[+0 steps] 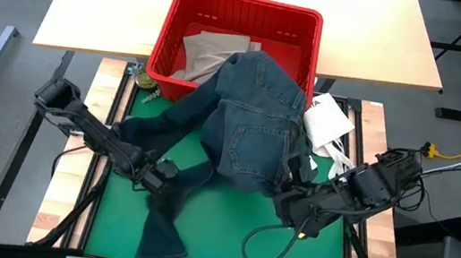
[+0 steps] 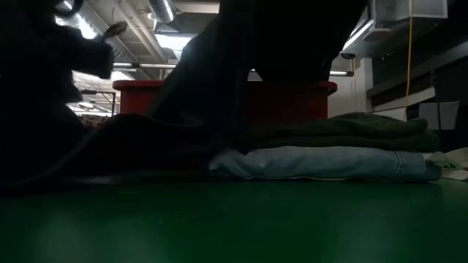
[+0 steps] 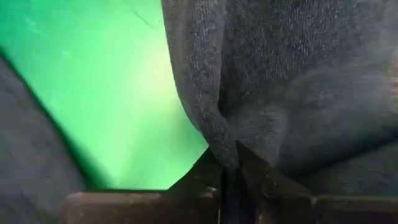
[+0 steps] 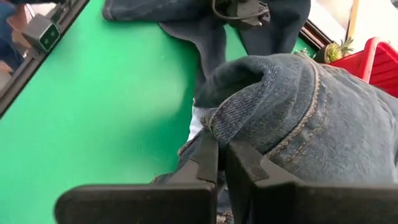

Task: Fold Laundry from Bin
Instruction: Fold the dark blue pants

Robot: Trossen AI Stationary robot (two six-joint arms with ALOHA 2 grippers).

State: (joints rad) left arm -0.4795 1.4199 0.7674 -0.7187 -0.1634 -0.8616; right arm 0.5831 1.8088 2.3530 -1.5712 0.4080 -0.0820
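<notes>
1. The denim jeans (image 1: 246, 118) are held up in the air over the green mat (image 1: 226, 223), with the upper part hanging in front of the red bin's near rim and one leg trailing toward the table's front edge.
2. The left claw (image 1: 160, 176) is sitting low over the mat on the left side, clenched on a fold of the jeans' leg; in the left wrist view its fingers (image 3: 249, 165) are pinching the dark blue cloth between them.
3. The right claw (image 1: 293, 176) is resting at the jeans' right side, clenched on a stitched edge of the denim; in the right wrist view the seamed hem is sitting just over the closed fingers (image 4: 205, 158).
4. Tan khaki trousers (image 1: 210, 49) are lying inside the bin, partly under the jeans.
5. A white flat packet (image 1: 327, 120) is lying just right of the jeans, near the bin's right corner.
6. In the low view, a folded light blue garment (image 2: 329, 162) is lying on the mat with a dark green garment (image 2: 351, 128) stacked on top of it, and the bin is standing behind them.
7. A black cable (image 1: 264, 242) is looping in the air above the mat in front of the right arm.
</notes>
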